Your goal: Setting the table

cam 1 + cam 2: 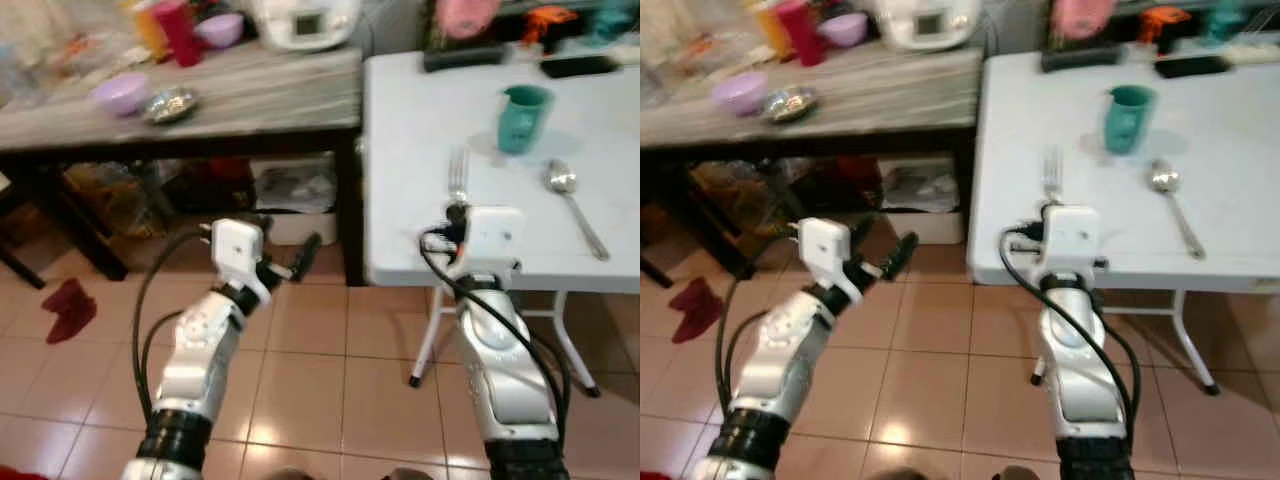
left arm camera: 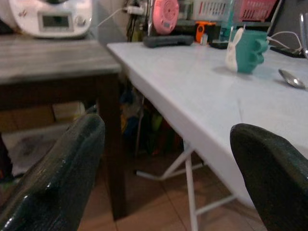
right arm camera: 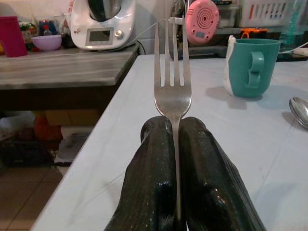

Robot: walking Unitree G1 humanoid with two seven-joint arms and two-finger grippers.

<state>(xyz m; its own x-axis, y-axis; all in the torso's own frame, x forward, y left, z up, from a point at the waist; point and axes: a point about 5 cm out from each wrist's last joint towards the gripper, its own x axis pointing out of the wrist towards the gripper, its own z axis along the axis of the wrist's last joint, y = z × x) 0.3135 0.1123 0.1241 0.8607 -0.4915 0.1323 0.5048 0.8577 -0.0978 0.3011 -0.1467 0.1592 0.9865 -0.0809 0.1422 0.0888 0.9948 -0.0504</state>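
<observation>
My right gripper (image 3: 175,137) is shut on a silver fork (image 3: 172,86), whose tines stick out past the black fingers (image 3: 149,159). In the head views the fork (image 1: 458,176) lies low over the near left part of the white table (image 1: 420,110), just ahead of the right wrist. A teal mug (image 1: 523,117) stands farther back on the table, and a silver spoon (image 1: 570,200) lies to its right. My left gripper (image 1: 290,262) is open in the air over the floor, left of the table's edge, with nothing between its fingers (image 2: 57,178).
A wooden side table (image 1: 250,95) to the left carries a purple bowl (image 1: 120,92), a metal bowl (image 1: 168,104), a red cup (image 1: 180,30) and a white kitchen machine (image 1: 305,20). Boxes sit beneath it. A red cloth (image 1: 68,306) lies on the tiled floor.
</observation>
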